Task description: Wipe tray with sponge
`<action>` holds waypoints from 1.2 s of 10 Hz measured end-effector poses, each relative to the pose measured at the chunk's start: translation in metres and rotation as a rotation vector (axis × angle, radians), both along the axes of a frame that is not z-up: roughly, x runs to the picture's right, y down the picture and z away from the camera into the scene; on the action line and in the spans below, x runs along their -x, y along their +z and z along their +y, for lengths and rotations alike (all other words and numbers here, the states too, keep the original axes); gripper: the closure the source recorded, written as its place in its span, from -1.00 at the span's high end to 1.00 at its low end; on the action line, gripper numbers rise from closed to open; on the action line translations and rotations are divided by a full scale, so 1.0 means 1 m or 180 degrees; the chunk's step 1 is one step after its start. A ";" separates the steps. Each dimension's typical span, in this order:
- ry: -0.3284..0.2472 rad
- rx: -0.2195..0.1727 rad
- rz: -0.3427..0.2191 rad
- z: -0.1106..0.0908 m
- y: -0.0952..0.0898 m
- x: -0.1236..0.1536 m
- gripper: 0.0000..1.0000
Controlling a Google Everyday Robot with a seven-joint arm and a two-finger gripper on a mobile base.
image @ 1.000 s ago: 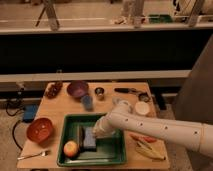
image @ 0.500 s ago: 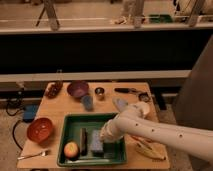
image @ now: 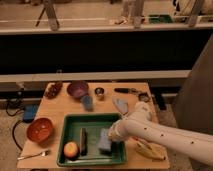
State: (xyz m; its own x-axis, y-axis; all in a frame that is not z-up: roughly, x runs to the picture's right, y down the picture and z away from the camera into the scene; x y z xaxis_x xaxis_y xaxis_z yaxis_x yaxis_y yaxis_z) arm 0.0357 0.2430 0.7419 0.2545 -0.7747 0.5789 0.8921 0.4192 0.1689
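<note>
The dark green tray lies at the front middle of the wooden table. The blue-grey sponge rests on the tray floor, right of centre. My gripper comes in from the right on a white arm. It sits at the sponge's right upper edge, shut on the sponge and pressing it on the tray. A dark narrow brush stick and an apple lie in the tray's left part.
An orange bowl and a fork lie left of the tray. Behind it are a purple bowl, a blue cup, a small metal cup and a grey cloth. A banana lies at the front right.
My gripper and the sponge have slid together across the tray floor, from near the middle toward the right and front. The apple and brush have stayed put.
</note>
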 end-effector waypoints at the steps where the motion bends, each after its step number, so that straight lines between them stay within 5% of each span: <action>1: 0.0022 -0.0009 0.0053 -0.004 0.005 -0.002 -1.00; 4: 0.0102 -0.0005 0.0183 -0.016 0.035 0.000 -1.00; 7: 0.0121 0.0030 0.0071 -0.016 0.050 0.034 -1.00; 10: -0.0071 0.0083 -0.0148 -0.008 0.042 0.074 -1.00; 12: -0.0210 0.0122 -0.0215 0.007 0.024 0.077 -1.00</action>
State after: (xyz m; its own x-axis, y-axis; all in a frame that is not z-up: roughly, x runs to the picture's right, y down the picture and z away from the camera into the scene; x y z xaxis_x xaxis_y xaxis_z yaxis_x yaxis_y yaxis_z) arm -0.0411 0.2495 0.7663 0.1630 -0.7654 0.6225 0.9051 0.3672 0.2145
